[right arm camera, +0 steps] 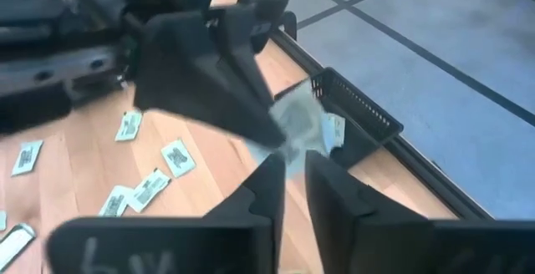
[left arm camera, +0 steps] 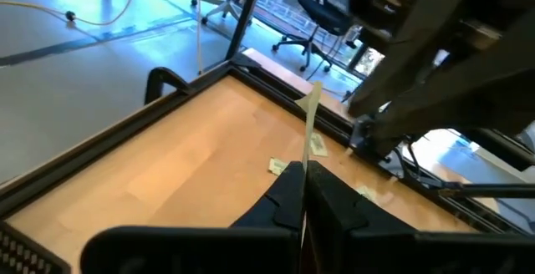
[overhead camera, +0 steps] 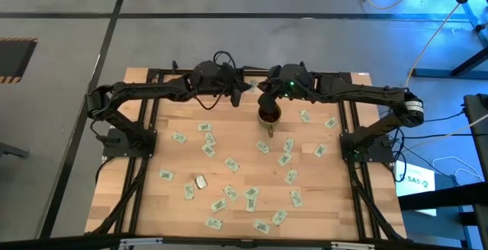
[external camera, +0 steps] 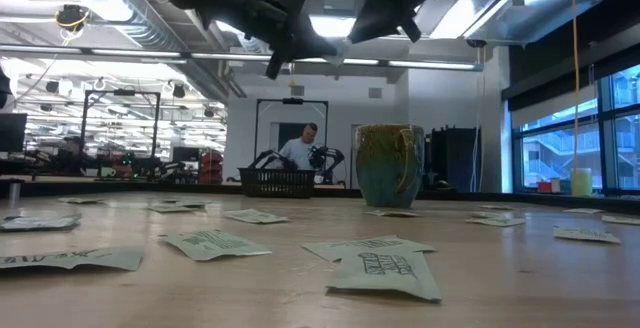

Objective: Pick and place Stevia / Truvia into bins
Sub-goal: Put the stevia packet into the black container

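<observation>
Both hands meet high over the far edge of the wooden worktop (overhead camera: 229, 197). The left hand (left arm camera: 303, 192) is clenched on a sachet (left arm camera: 311, 111) standing on edge between its fingers. The right hand (right arm camera: 292, 169) is slightly parted around that sachet's other end. The mug (external camera: 389, 164) stands just below them, the black tray (right arm camera: 355, 111) beside. Loose sachets (overhead camera: 231, 164) litter the worktop nearer. Behind, in a workshop with ceiling ducts, a person (external camera: 300, 148) sits.

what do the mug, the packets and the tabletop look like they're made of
Mug: likely glazed ceramic, with a glossy, mottled green-brown surface. Sachets: thin matte paper, white with green print, lying flat with slightly lifted edges. Table: wood, with pale planks and visible seams, within a black metal-looking frame.
</observation>
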`<state>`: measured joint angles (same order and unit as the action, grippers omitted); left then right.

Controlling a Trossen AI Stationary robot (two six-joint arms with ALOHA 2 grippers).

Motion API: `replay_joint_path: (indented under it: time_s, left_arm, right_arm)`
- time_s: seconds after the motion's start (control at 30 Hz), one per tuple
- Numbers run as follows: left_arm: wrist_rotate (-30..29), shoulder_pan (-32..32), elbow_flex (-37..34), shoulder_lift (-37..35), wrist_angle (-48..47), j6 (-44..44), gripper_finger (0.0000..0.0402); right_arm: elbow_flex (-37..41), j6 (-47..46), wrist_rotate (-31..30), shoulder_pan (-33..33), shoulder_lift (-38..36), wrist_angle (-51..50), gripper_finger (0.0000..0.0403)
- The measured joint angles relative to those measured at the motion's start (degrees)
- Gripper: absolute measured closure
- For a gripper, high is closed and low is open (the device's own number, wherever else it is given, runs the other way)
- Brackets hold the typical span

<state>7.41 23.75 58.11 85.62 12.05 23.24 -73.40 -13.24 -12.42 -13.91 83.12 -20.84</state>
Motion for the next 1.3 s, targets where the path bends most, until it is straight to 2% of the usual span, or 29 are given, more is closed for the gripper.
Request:
replay_joint_path:
  time_s: [0.23,0.47,0.53,0.63,0.93,1.3]
  left_arm:
    - [-0.87,4.63,0.02,0.0,-8.25,-2.2,0.0398]
    - [-11.14,10.39,0.02,0.02,-19.71,-5.11,0.0398]
    - [-12.91,12.06,0.02,0.38,-19.63,-5.56,0.0398]
    - [-12.21,14.56,0.02,1.58,-19.56,-5.52,0.0398]
    - [-7.38,17.38,0.02,9.71,-19.56,-4.6,0.0398]
    - [-7.8,19.08,0.02,13.1,-19.52,-3.44,0.0387]
  right_arm:
    - [-0.05,-2.89,-0.14,-2.1,-2.43,-15.47,0.028]
    - [0.02,-7.58,-0.58,-3.75,-2.1,-29.0,0.0271]
    - [0.91,-8.36,-3.63,-3.94,-2.08,-29.45,0.0271]
    - [2.61,-10.21,-7.38,-3.94,-2.11,-29.21,0.0271]
    - [8.26,-14.77,-7.44,-3.94,-2.06,-29.05,0.0271]
    - [11.94,-16.47,-7.44,-3.96,-2.06,-29.12,0.0271]
